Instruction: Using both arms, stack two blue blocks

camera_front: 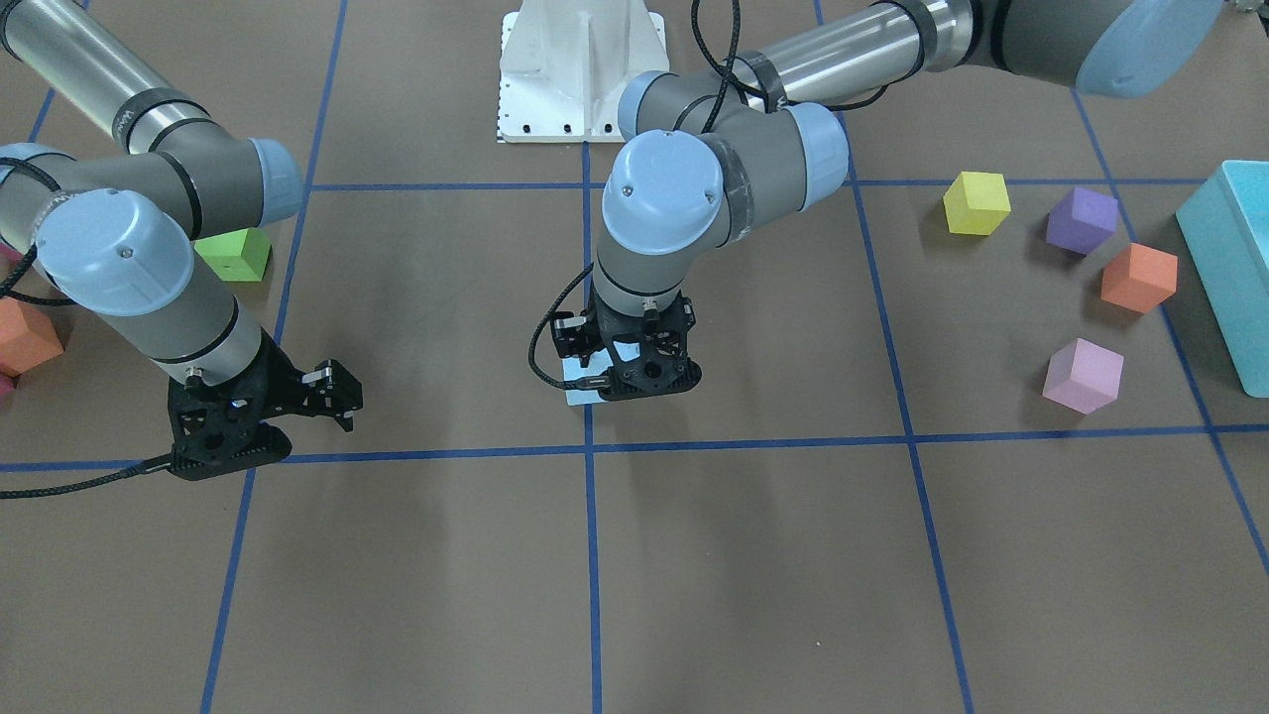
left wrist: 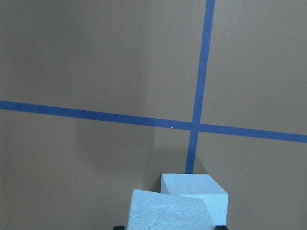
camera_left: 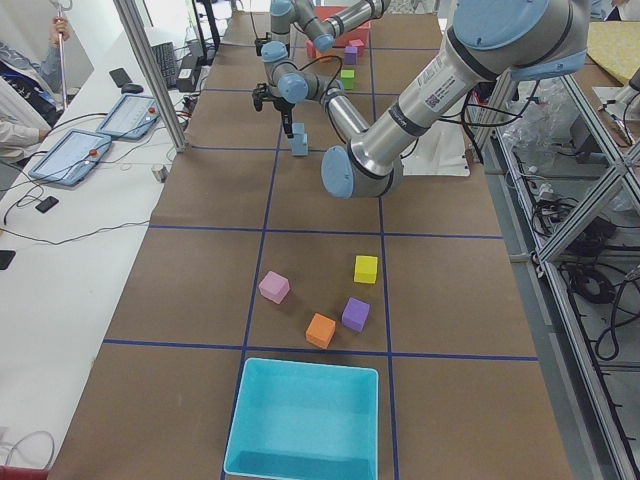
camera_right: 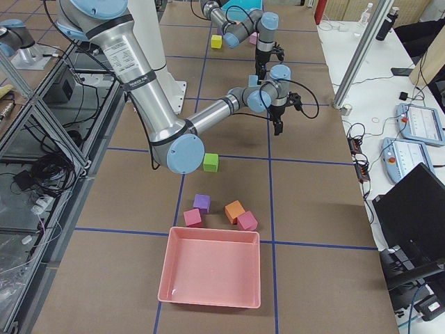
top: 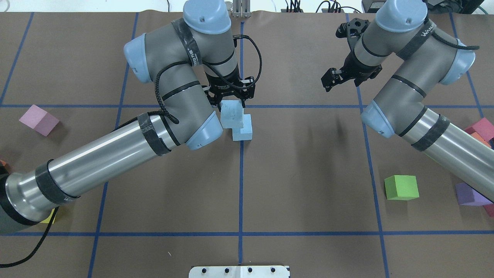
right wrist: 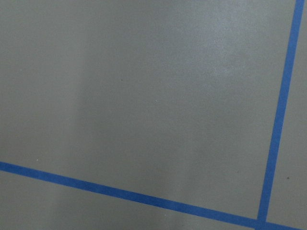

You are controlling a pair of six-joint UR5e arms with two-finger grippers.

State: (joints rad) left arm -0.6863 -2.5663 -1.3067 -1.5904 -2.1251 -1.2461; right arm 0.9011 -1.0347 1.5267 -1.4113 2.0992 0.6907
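Note:
My left gripper (top: 231, 104) is shut on one pale blue block (top: 231, 114) and holds it over the table's middle. The second blue block (top: 244, 132) rests on the table just below and beside it, partly covered by the held one. I cannot tell whether the two touch. In the left wrist view the held block (left wrist: 170, 211) fills the bottom edge, with the other block (left wrist: 194, 190) just beyond it. In the front view the left gripper (camera_front: 627, 382) hides most of the blocks. My right gripper (top: 331, 80) is open and empty, off to the side above bare table.
A green cube (top: 401, 187) and a purple cube (top: 469, 194) lie by the right arm. A pink cube (top: 38, 119) lies at the left. Yellow, purple, orange and pink cubes and a turquoise bin (camera_front: 1229, 268) are at the left end. A pink bin (camera_right: 212, 275) is at the right end.

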